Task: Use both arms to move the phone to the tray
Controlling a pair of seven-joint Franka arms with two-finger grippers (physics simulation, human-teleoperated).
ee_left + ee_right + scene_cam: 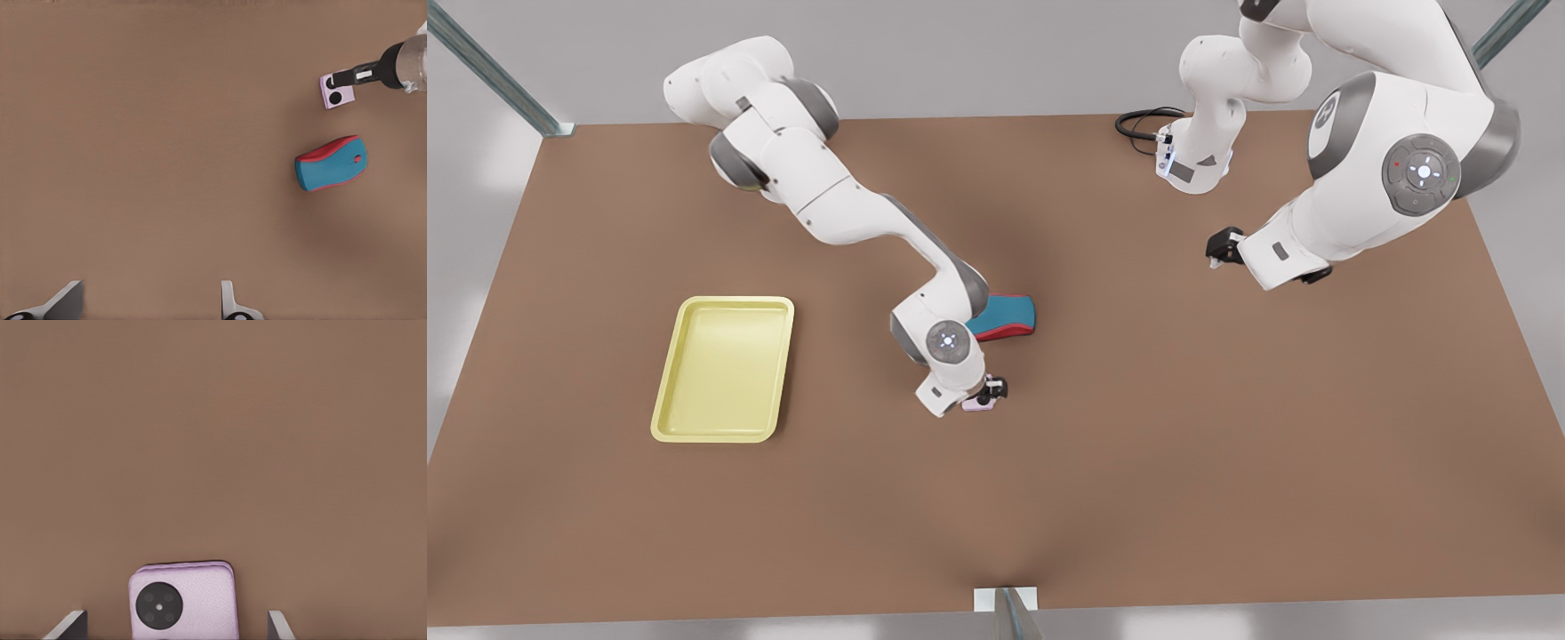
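Phone [183, 601] between open right gripper [177, 627] jaws.

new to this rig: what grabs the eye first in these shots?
The right pincer, down at mid-table in the front view, with its fingers open either side of the small pink phone. Just behind it lies a teal-and-red mouse, and the pale yellow tray sits apart toward the front view's left. The left pincer waits raised toward the front view's right, open, looking down on phone and mouse.
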